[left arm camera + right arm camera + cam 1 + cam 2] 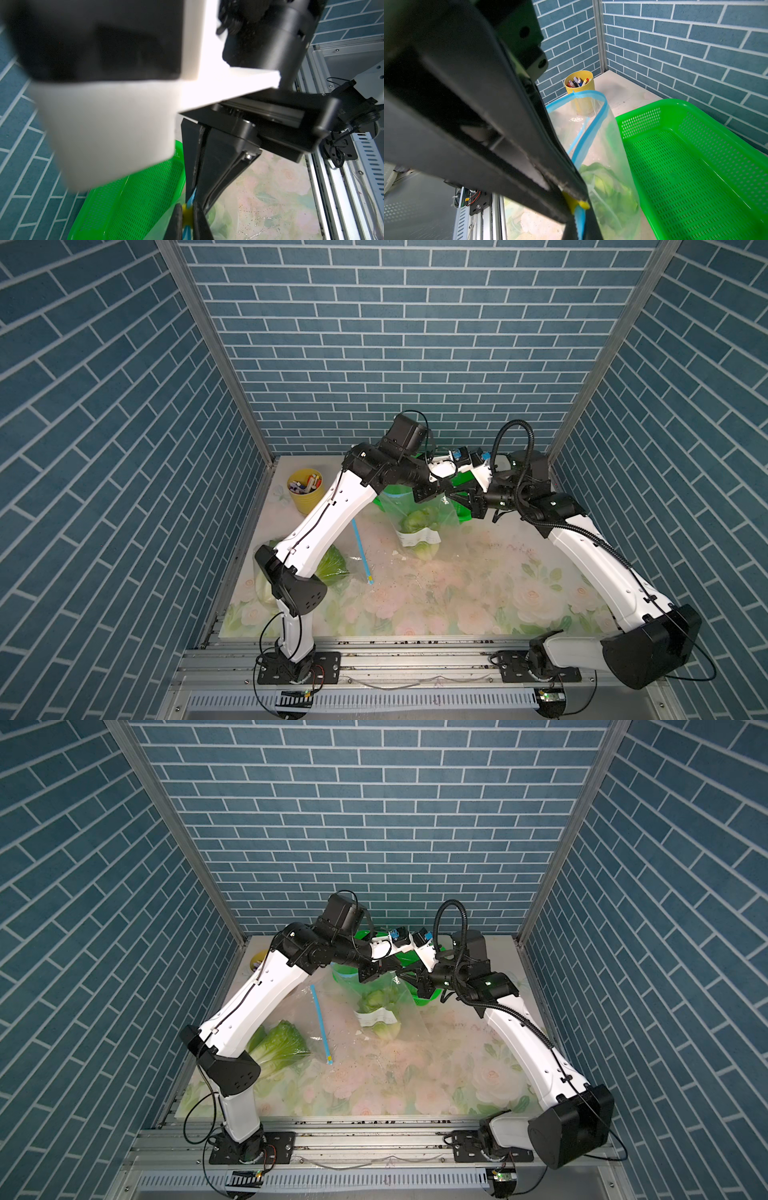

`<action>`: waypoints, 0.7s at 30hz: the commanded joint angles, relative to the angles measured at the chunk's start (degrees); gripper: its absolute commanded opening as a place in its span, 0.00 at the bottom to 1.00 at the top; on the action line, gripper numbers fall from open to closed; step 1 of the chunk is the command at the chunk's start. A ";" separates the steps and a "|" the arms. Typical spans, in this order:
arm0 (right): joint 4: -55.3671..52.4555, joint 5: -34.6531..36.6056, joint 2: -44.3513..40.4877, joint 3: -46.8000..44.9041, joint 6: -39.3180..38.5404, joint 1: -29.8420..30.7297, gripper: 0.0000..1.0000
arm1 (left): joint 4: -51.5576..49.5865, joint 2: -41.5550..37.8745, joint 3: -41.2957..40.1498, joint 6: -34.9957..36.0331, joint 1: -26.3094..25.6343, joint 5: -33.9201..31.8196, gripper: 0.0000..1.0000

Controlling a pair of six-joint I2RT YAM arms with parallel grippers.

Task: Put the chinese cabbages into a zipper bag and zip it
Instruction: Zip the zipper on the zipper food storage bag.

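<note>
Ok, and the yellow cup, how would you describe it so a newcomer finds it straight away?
Look at the flowered table and go to its far left corner. The yellow cup stands upright there, apart from the green mesh basket and the clear zipper bag. It is the only yellow container, and it is stuffed with markers.

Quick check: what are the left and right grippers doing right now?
Left gripper: closed on the yellow slider of the zipper bag.
Right gripper: shut on the blue zip strip, beside the slider.
</note>
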 commanded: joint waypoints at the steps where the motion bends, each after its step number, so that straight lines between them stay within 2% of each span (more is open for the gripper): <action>1: 2.45 -1.45 -1.16 0.73 -4.89 0.13 0.00 | -2.28 -0.55 -0.43 0.79 0.29 -4.17 0.09; 8: 3.01 -1.84 -2.03 0.38 -4.94 0.16 0.00 | -2.28 -1.23 -2.07 1.85 0.56 -8.19 0.08; 21: 3.56 -1.37 -2.88 -0.36 -4.85 0.16 0.00 | -3.41 -3.34 -4.22 2.25 2.81 -8.96 0.09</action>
